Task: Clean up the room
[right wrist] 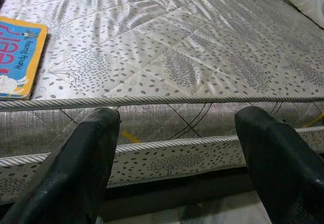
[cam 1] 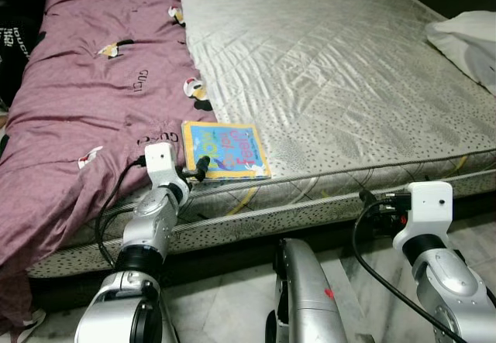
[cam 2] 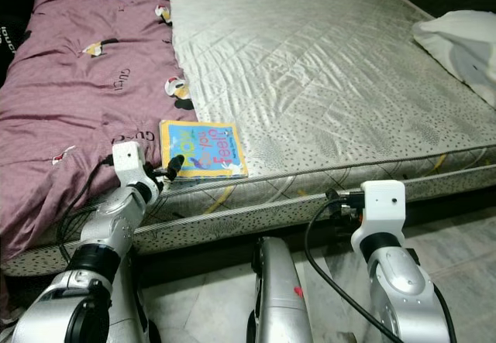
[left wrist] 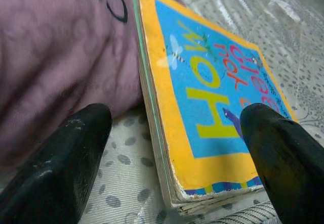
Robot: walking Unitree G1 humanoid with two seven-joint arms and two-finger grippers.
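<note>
**Tidy-up barely begun: book not yet lifted off the bed**

Progress, as judged: nothing looks put away. The one loose item, the book, lies flat on the mattress, so pickup and stowing are all left to do. Where it should go cannot be told.

Mattress: bare, quilted grey with a leaf print, piped edge, no sheet. It takes up most of the scene; taken as landmark.

Blanket: maroon with small bird patches, spread over the mattress's left side and hanging off its front edge.

Pillow: white, at the mattress's far right edge.

Floor: pale marble tile in front of the mattress; a dark gap runs under the bed.

Book: thin children's board book, yellow border, blue cover, corners worn. It sits at the mattress's front edge, its left side touching the blanket.

Left gripper: at the mattress's front edge, jaws apart, straddling the book's near corner, not closed on it.

Right gripper: in front of the mattress, well right of the book, jaws apart, holding nothing.
</note>
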